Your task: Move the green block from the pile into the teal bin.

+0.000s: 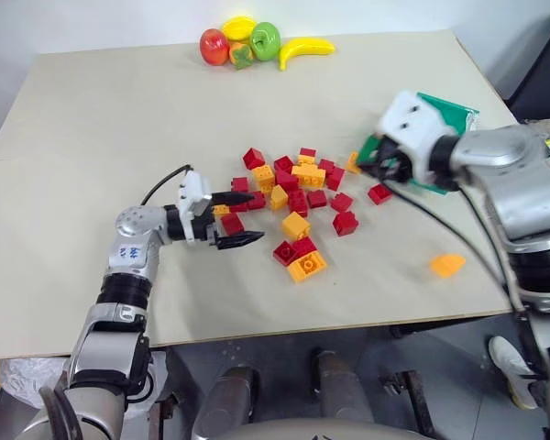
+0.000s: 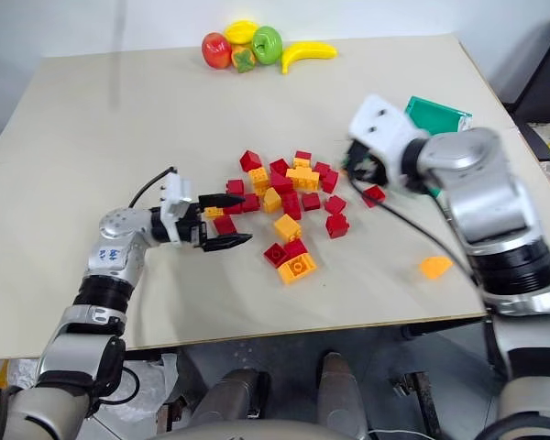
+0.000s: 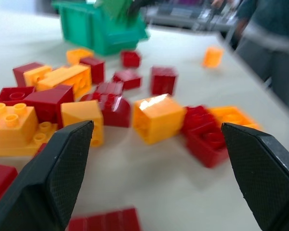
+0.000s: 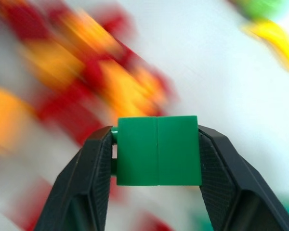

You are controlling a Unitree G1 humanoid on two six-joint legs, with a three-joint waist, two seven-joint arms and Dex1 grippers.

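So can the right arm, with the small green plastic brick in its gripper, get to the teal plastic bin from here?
Probably yes: the right gripper, shut on the green brick, hangs beside the teal bin; nothing blocks it.

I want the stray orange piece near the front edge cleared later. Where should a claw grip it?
Across its two straight sides, coming straight down from above. The orange piece lies flat and alone on the table, apart from the pile, so nothing crowds the fingers.

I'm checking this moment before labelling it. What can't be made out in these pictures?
- Teal bin: its inside is hidden by the right end effector and arm in the head views.
- Pile: blurred in the right wrist view, behind the green block.
- Left end effector: open, holding nothing.
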